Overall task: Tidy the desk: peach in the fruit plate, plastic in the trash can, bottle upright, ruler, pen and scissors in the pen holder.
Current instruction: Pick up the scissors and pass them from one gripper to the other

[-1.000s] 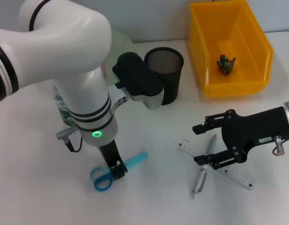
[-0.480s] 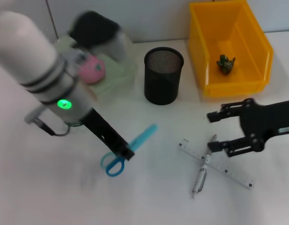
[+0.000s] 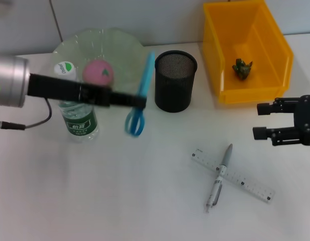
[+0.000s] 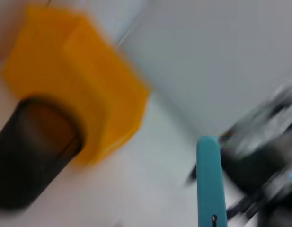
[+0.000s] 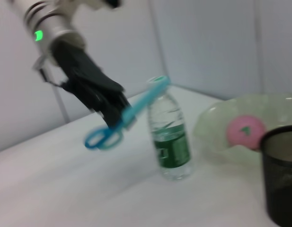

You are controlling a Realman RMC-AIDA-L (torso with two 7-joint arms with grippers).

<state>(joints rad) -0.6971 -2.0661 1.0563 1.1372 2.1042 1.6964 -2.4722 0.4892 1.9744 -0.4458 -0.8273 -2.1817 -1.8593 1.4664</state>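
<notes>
Left gripper (image 3: 139,102) stretched out level, clamped on scissors (image 3: 138,108) mid-air just beside pen holder (image 3: 175,80) (blades up, loops down). Right gripper (image 3: 263,121) spread wide, hovering near desk's right edge, nothing in it.

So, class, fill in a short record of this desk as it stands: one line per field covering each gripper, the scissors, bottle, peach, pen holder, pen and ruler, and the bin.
left gripper: shut on the scissors, held in the air beside the pen holder
right gripper: open, holding nothing, near the yellow bin
bottle: upright
peach: in the fruit plate
pen: lying across the ruler on the desk
yellow bin: holds a small green scrap
</notes>
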